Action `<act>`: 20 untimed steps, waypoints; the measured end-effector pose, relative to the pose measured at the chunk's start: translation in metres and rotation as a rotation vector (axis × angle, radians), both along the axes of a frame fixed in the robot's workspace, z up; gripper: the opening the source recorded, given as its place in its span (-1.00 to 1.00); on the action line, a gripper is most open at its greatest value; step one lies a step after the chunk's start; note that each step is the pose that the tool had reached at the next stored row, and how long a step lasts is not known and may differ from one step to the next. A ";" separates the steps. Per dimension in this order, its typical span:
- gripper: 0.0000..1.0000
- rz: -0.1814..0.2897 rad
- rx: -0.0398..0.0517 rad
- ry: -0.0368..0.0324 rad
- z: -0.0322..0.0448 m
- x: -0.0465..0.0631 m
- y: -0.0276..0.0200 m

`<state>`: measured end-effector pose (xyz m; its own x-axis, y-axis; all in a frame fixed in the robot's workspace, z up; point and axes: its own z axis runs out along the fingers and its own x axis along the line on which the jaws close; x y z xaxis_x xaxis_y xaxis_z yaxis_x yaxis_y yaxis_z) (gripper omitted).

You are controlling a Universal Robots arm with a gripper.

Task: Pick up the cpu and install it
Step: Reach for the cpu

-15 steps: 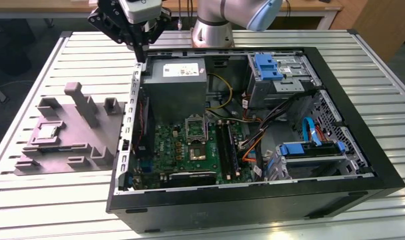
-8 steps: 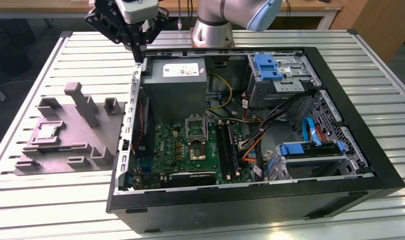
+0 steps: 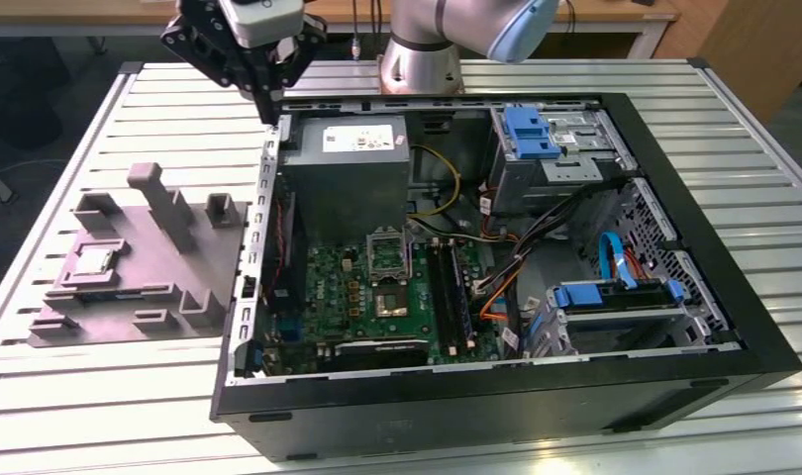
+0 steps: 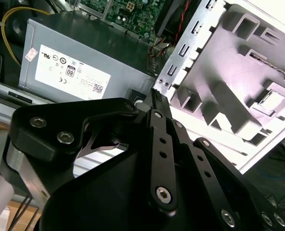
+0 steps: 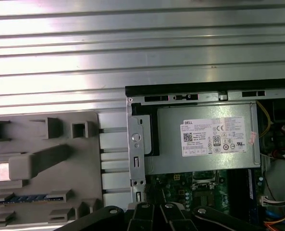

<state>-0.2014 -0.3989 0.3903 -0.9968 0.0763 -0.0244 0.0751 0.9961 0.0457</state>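
Observation:
The cpu (image 3: pixel 93 260) is a small pale square chip lying in a pocket of the grey moulded tray (image 3: pixel 150 287), at the exterior view's left of the open computer case. It also shows in the first wrist view as the cpu (image 5: pixel 4 172) and in the second wrist view as the cpu (image 4: pixel 277 99). My gripper (image 3: pixel 270 107) hangs high over the case's far left corner, above the wall between tray and power supply. Its black fingers (image 4: pixel 157 98) are shut with nothing between them. The metal socket frame (image 3: pixel 388 253) sits on the green motherboard (image 3: pixel 361 297).
The grey power supply box (image 3: pixel 354 163) fills the case's far left corner. Drive bays with blue latches (image 3: pixel 531 134) and bundled cables (image 3: pixel 613 262) crowd the exterior view's right half. The case stands on a slatted aluminium table (image 3: pixel 97 396).

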 end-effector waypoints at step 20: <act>-0.79 0.000 0.0000 0.0001 -0.0003 -0.011 0.0000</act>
